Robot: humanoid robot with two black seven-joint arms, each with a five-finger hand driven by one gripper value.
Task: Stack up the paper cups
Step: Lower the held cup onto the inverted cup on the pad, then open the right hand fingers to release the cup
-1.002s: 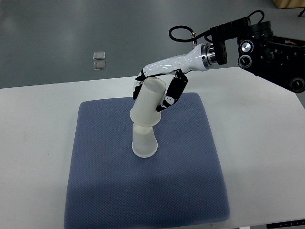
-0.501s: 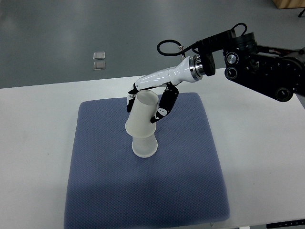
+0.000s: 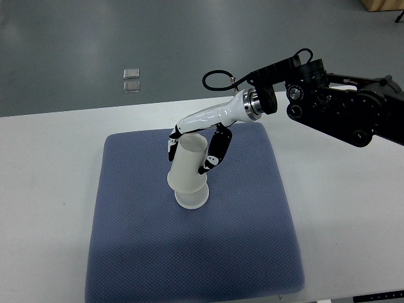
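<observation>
An upside-down white paper cup (image 3: 192, 196) stands on the blue-grey mat (image 3: 145, 246), only its wide rim showing. My right hand (image 3: 190, 146) is shut on a second upside-down white paper cup (image 3: 188, 165), fingers on both sides of it. This cup sits down over the standing one, tilted slightly to the right at its top. The right arm (image 3: 328, 110) reaches in from the right edge. The left arm is out of view.
The mat lies on a white table (image 3: 44, 189). Two small clear square things (image 3: 131, 79) lie on the grey floor beyond the table's far edge.
My right hand has moved down and left with the held cup. The cup has slid further over the standing cup and is now more upright.
</observation>
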